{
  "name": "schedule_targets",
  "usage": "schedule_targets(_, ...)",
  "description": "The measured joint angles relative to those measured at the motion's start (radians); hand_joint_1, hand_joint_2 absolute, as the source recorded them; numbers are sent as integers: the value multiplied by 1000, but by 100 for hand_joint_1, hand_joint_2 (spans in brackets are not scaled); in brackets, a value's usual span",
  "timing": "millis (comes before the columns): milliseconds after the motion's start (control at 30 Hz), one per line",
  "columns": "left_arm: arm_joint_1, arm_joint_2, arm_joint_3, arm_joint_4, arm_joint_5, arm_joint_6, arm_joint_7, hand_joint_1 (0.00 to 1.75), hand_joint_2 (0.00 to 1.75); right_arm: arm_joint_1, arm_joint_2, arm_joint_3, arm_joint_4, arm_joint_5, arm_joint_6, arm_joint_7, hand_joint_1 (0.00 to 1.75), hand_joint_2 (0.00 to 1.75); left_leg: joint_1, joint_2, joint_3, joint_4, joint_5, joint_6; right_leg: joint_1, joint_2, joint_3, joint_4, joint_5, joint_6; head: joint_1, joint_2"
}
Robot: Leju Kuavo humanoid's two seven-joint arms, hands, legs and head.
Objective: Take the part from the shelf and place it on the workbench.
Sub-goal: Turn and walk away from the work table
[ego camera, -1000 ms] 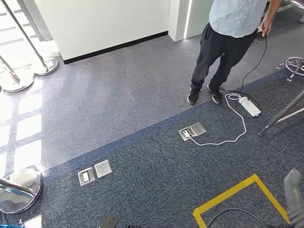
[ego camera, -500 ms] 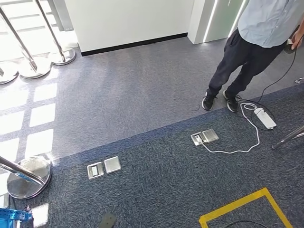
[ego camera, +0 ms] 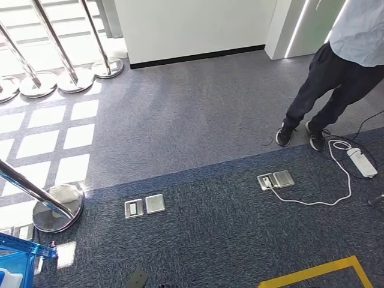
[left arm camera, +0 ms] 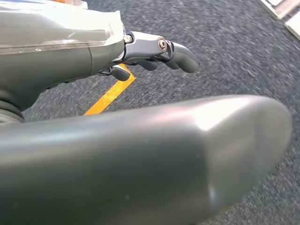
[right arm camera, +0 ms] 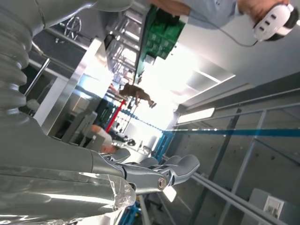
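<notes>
Writing legible nowhere — left hand (left arm camera: pixel 155 51) empty, fingers straight over carpet (ego camera: pixel 204 120).

- Carpet (ego camera: pixel 190 120): speckled grey, darker blue-grey nearer the robot.
- Floor tape (ego camera: pixel 312 273): yellow.
- Floor sockets (ego camera: pixel 144 206): silver.
- Power strip (ego camera: pixel 362 162) and its cable (ego camera: pixel 317 201): white.
- Person (ego camera: pixel 344 66): light blue shirt, dark trousers, black shoes.
- Post bases (ego camera: pixel 59 207): shiny chrome.
- Shelf frame (ego camera: pixel 18 258): blue.
- Left hand (left arm camera: pixel 155 51): grey, darker fingers.

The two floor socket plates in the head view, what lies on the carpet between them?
In the head view, only bare dark carpet lies between the left socket plates and the right socket plates.
</notes>
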Motion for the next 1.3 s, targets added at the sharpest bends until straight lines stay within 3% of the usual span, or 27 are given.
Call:
schedule_targets(33,0,0,0,0,0,0,0,0,0,0,0,0,1,0,0,0,0,175,2,4,17,-29,22,-1,0,-8,1,0,-1,1,0,0)
schedule_targets(100,0,1,0,0,-2,-1,1,0,0,0,0,0,2,0,0,0,0,175,3,27,88,-162,83,-1,0,-21,6,2,-5,8,0,0)
schedule_targets(167,-1,1,0,0,-4,-1,1,0,0,0,1,0,2,0,0,0,0,175,-1,49,136,-259,112,7,4,-30,8,7,-10,19,1,0)
schedule_targets(200,-1,1,0,0,-6,-1,1,0,0,-1,1,1,2,1,0,0,0,175,-4,53,141,-273,111,14,6,-35,8,8,-11,24,2,0)
schedule_targets(300,2,1,0,0,-7,-1,1,0,0,-1,1,8,2,4,0,0,0,175,-6,35,138,-277,117,33,3,-40,7,15,-22,36,2,0)
schedule_targets(367,1,1,0,0,-8,-1,1,0,0,-1,1,12,2,6,0,0,0,175,-3,23,138,-280,121,44,0,-13,-22,87,-72,42,3,0)
schedule_targets(433,0,1,0,0,-9,-2,1,0,0,0,1,14,2,8,0,0,0,175,-5,11,137,-279,121,49,0,13,-85,229,-140,43,4,0)
schedule_targets(467,0,1,0,0,-9,-2,1,0,0,1,1,16,2,9,0,0,0,175,-7,3,137,-279,121,50,1,17,-113,287,-157,43,4,0)
schedule_targets(500,1,1,0,0,-9,-2,1,0,0,1,1,17,2,11,0,0,0,175,-9,-5,138,-279,121,51,1,19,-126,310,-154,42,4,0)
schedule_targets(533,1,1,0,0,-9,-2,1,0,0,2,1,19,2,12,0,0,0,175,-10,-13,140,-279,121,51,1,21,-120,291,-130,39,3,0)
schedule_targets(600,0,0,0,0,-9,-3,1,0,0,2,1,22,2,13,0,0,0,175,-11,-32,144,-279,121,51,3,41,-63,158,-51,30,3,0)
schedule_targets(667,-3,-1,0,0,-9,-3,1,0,0,2,1,24,0,16,0,0,0,175,-12,-48,139,-277,122,47,4,73,-17,46,-5,20,3,0)
schedule_targets(700,-3,-2,0,0,-9,-4,1,0,0,3,1,25,-1,18,0,0,0,175,-11,-54,134,-276,124,44,5,83,-11,25,-3,17,3,0)
schedule_targets(767,-1,-2,0,0,-9,-4,1,0,0,3,1,29,-5,26,0,0,0,175,-8,-65,126,-277,128,33,6,76,-10,13,-4,13,3,0)
schedule_targets(833,0,-1,1,0,-10,-4,2,0,0,3,2,38,-8,33,0,0,0,175,-9,-49,116,-255,109,24,2,60,-6,4,1,4,2,0)
schedule_targets(867,-1,-1,1,0,-10,-4,2,0,0,3,3,43,-9,37,0,0,0,175,-9,-35,100,-218,85,20,0,50,-4,-1,3,0,1,0)
schedule_targets(933,-2,0,1,0,-10,-3,2,0,0,4,4,50,-12,42,0,0,0,175,-6,-9,42,-90,19,11,0,29,-3,-2,3,-4,0,0)
schedule_targets(1000,-1,0,1,0,-10,-4,3,0,0,5,5,54,-12,44,0,0,0,175,-1,-2,-1,5,-10,3,1,9,-3,-1,2,-3,1,0)
schedule_targets(1033,0,0,1,0,-10,-4,4,0,0,5,5,56,-12,45,0,0,0,175,2,1,3,-2,3,0,1,0,-2,-1,1,-2,1,0)
schedule_targets(1067,0,0,1,0,-10,-4,4,0,0,5,5,58,-12,47,0,0,0,175,5,7,29,-51,33,-2,1,-7,0,-1,0,0,1,0)
schedule_targets(1100,0,1,1,0,-10,-4,4,0,0,4,5,60,-12,49,0,0,0,175,7,20,68,-125,68,-3,1,-13,2,0,-2,4,1,0)
schedule_targets(1167,-2,1,1,0,-10,-4,4,0,0,5,5,65,-13,54,0,0,0,175,4,45,128,-243,108,2,5,-23,4,6,-8,15,1,0)
schedule_targets(1200,-2,1,1,0,-10,-4,4,0,0,5,5,68,-13,57,0,0,0,175,1,52,140,-268,112,8,7,-28,4,8,-10,20,2,0)
schedule_targets(1300,1,1,1,0,-10,-4,4,0,0,4,6,75,-15,59,0,0,0,175,-4,37,137,-274,113,29,3,-38,7,10,-15,34,3,0)
